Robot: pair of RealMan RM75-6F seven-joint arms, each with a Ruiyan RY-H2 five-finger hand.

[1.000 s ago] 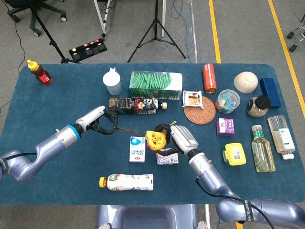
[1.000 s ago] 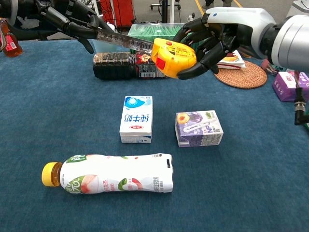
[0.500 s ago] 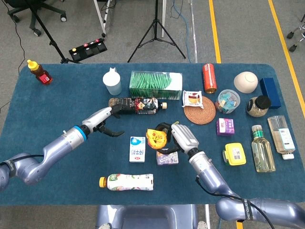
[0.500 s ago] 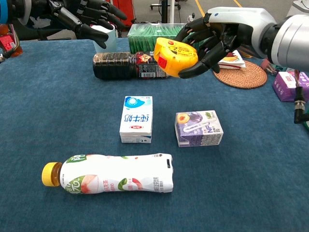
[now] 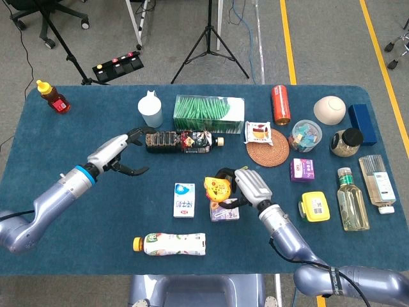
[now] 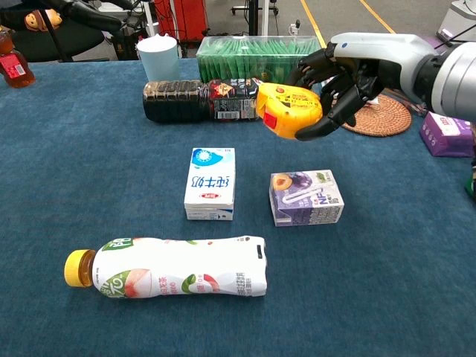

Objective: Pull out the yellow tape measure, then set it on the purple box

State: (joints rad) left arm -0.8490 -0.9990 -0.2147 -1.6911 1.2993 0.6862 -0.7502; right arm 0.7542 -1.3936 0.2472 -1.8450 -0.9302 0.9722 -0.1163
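Overhead, blue cloth table (image 5: pixel 77 249), grey floor beyond; right hand (image 6: pixel 349 71) grips yellow tape measure (image 6: pixel 288 110); left hand (image 5: pixel 118 153) spread, empty.

head view high, looking down; chest view low, close (shared: centre table (image 5: pixel 77 134))

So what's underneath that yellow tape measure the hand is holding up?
The purple drink carton lies on the blue tablecloth below the yellow tape measure, which the right hand holds. In the head view the hand covers part of the carton.
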